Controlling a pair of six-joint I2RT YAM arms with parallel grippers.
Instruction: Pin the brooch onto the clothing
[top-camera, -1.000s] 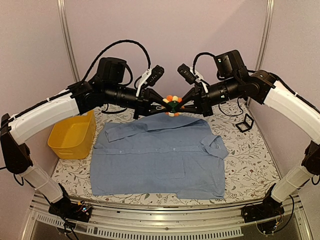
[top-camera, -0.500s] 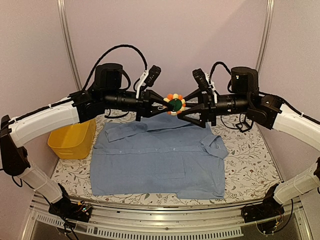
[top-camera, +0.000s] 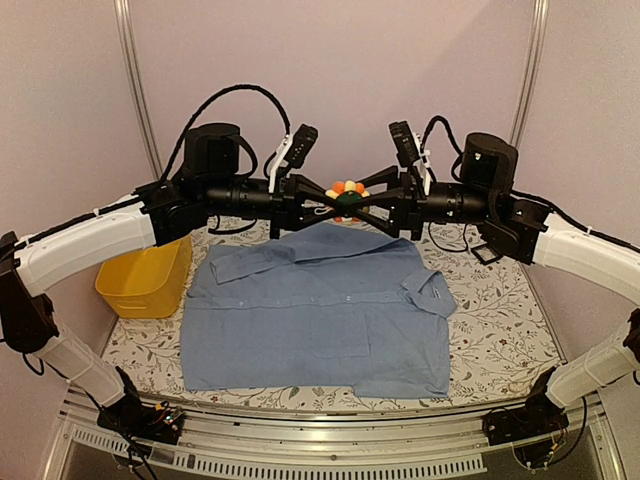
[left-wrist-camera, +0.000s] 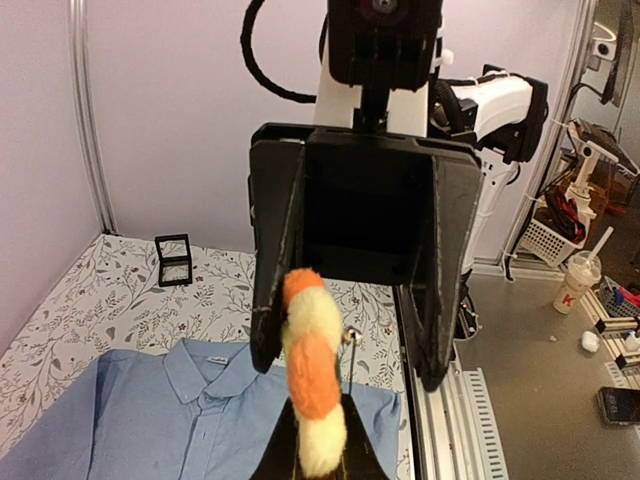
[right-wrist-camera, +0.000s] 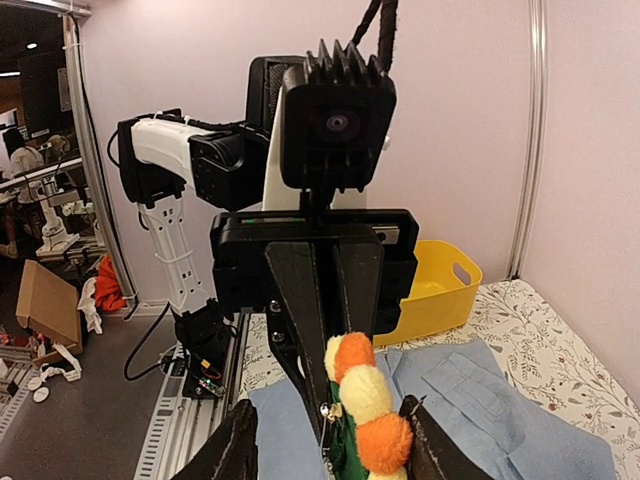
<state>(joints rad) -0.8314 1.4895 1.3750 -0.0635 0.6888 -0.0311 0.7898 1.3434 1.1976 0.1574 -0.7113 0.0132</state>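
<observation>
The brooch (top-camera: 346, 194), a small flower of orange and cream pompom petals with a green back, hangs in the air above the back part of the clothing (top-camera: 320, 310), a light blue shirt spread flat on the table. My left gripper (top-camera: 333, 204) comes in from the left and is shut on the brooch (left-wrist-camera: 312, 370) at its lower edge. My right gripper (top-camera: 362, 201) faces it from the right, open, with one finger on each side of the brooch (right-wrist-camera: 368, 412). In the left wrist view its two fingers (left-wrist-camera: 275, 280) stand apart around the flower.
A yellow plastic basket (top-camera: 145, 272) stands left of the shirt. A small black square frame (left-wrist-camera: 173, 260) stands on the flowered tablecloth at the back right. Both arms stretch level above the back of the table. The metal rail (top-camera: 320, 455) runs along the near edge.
My right gripper has opened off the brooch and its wrist has turned. Both arms have lifted the meeting point a little higher. The left gripper has kept its hold.
</observation>
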